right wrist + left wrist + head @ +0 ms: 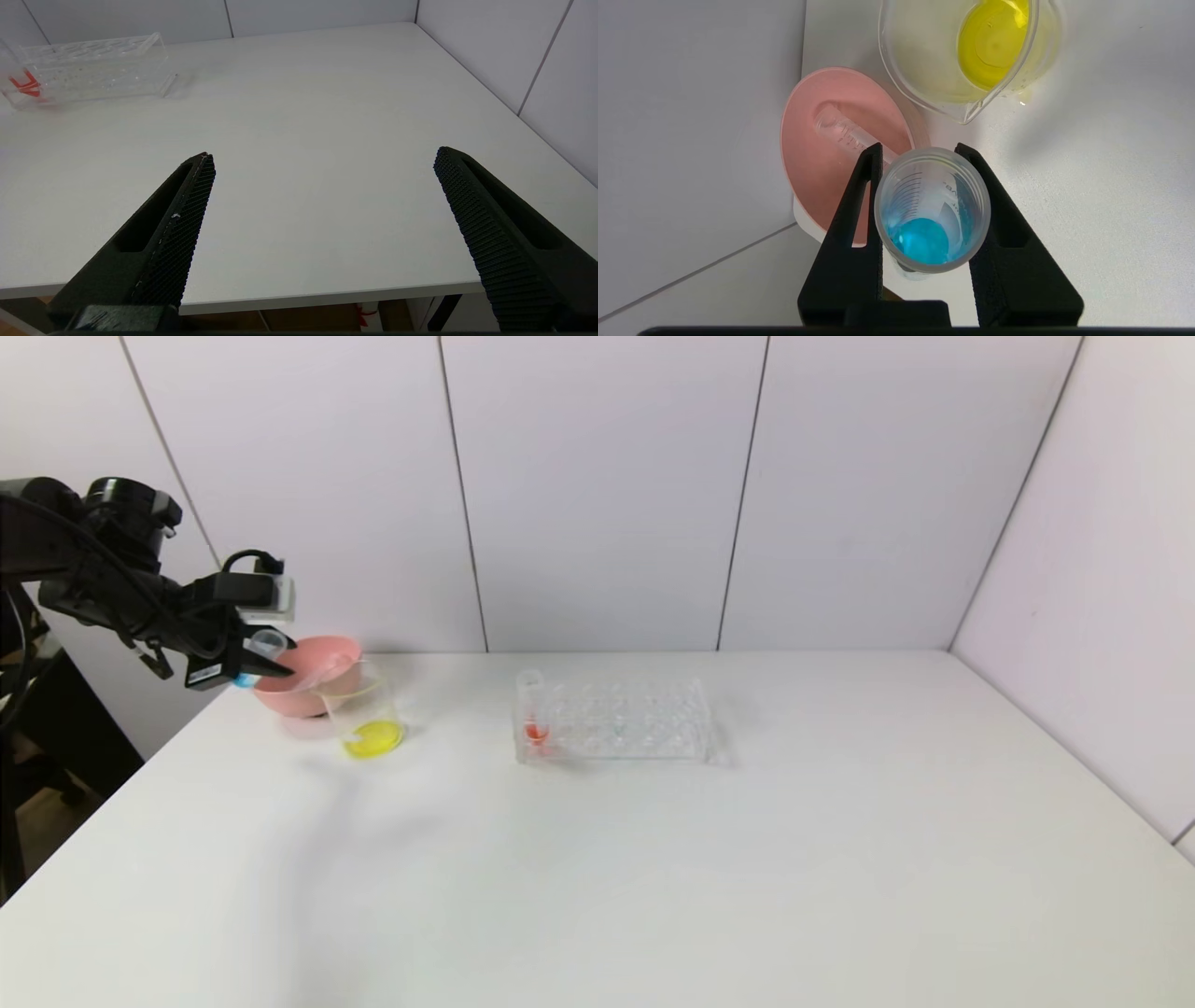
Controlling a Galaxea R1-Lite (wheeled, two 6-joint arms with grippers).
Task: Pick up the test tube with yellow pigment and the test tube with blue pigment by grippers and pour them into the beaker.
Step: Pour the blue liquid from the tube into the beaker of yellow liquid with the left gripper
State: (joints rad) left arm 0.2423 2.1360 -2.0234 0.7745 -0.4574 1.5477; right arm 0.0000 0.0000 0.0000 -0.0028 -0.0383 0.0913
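My left gripper [250, 658] [919, 148] is shut on the test tube with blue pigment [266, 644] [931, 210], held tilted in the air beside the pink bowl, with the blue liquid still at its bottom. The beaker [366, 714] [966, 51] stands on the table just past the tube's mouth and holds yellow liquid. A clear tube [845, 133] with no colour showing lies in the pink bowl [308, 681] [817, 186]; I cannot tell whether it is the test tube with yellow pigment. My right gripper [324, 154] hangs open over the table's near edge, holding nothing.
A clear tube rack [616, 721] [88, 67] stands mid-table with one orange-red tube [534, 709] at its left end. White wall panels close the back and right sides. The table's left edge runs near the pink bowl.
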